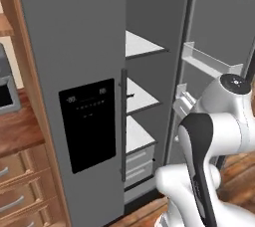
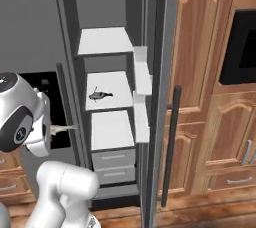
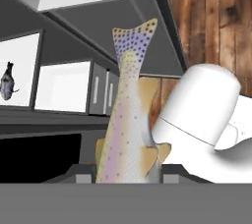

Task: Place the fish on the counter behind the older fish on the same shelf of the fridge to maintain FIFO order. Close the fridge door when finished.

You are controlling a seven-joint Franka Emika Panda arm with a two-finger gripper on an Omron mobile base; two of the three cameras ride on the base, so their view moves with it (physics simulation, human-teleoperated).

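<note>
The gripper point(image 3: 129, 176) clamps the speckled fish point(image 3: 127, 125) near its belly, tail toward twelve o'clock. It probably handles slick and stiff. The older fish point(image 2: 99, 95) lies on the middle shelf point(image 2: 117, 101).

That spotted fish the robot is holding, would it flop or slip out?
The fish probably stays put: the tool is shut on its lower body. It sticks straight out, tail unbent, so it looks stiff rather than floppy. Its smooth, tapered body might still slide if jolted.
</note>
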